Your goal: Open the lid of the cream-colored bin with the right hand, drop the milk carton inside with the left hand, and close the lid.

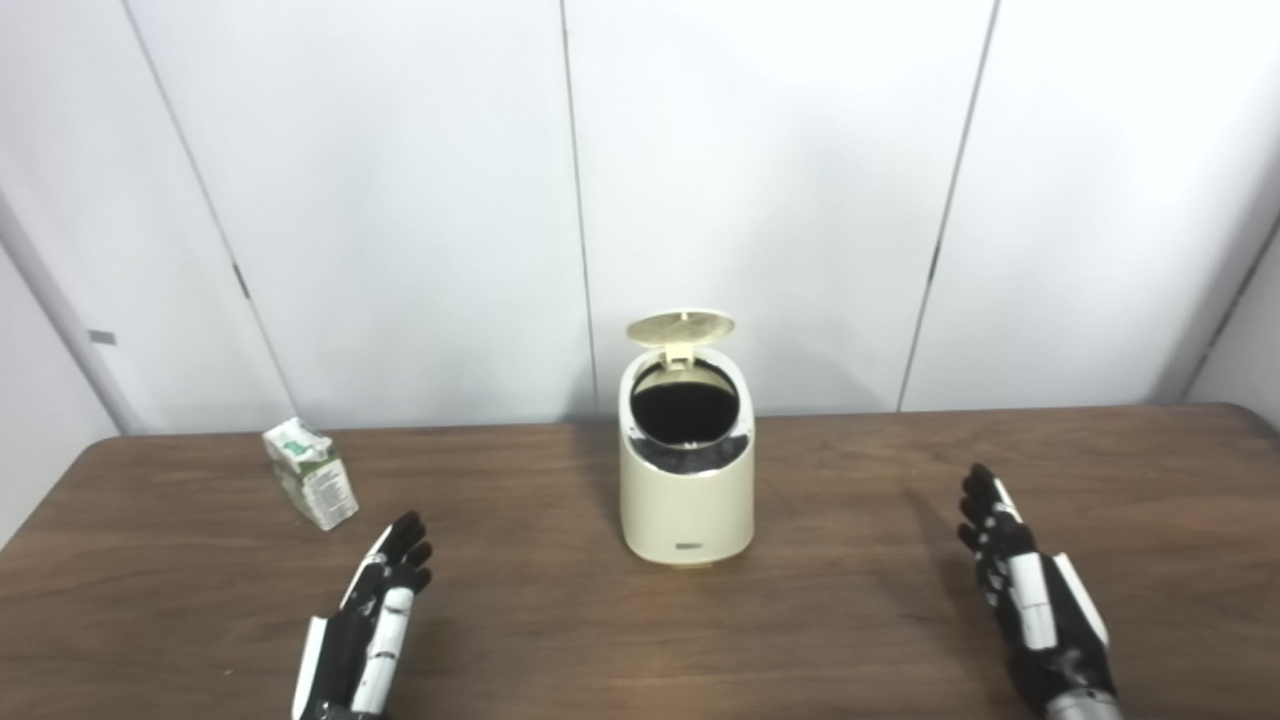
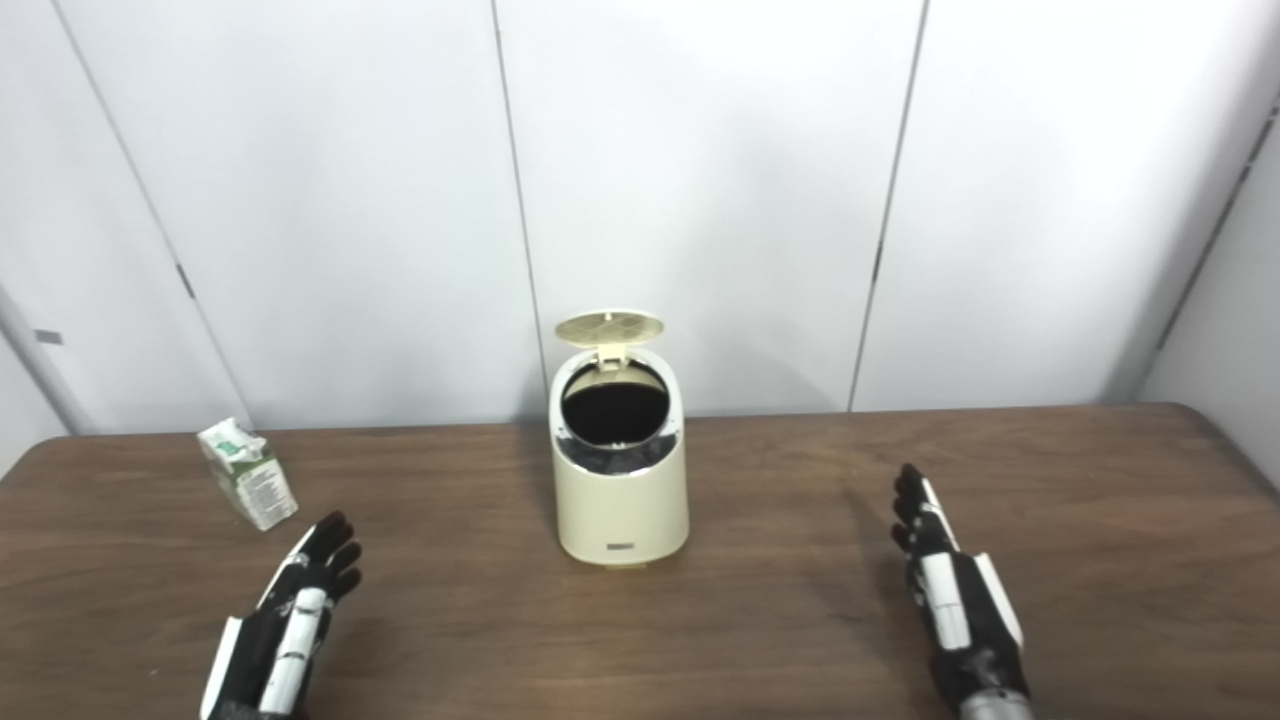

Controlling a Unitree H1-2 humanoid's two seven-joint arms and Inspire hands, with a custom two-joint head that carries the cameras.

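Note:
The cream-colored bin point(image 1: 686, 490) stands upright in the middle of the brown table point(image 1: 820, 640). Its lid point(image 1: 680, 328) is flipped up and the dark inside shows. A small white and green milk carton point(image 1: 311, 472) stands on the table at the far left, a little tilted. My left hand point(image 1: 375, 610) is open and empty, flat above the table just in front and to the right of the carton. My right hand point(image 1: 1015, 575) is open and empty, well to the right of the bin.
A white panelled wall point(image 1: 760, 180) rises right behind the table's far edge. The table's far corners curve off at the left and right point(image 1: 1255, 420).

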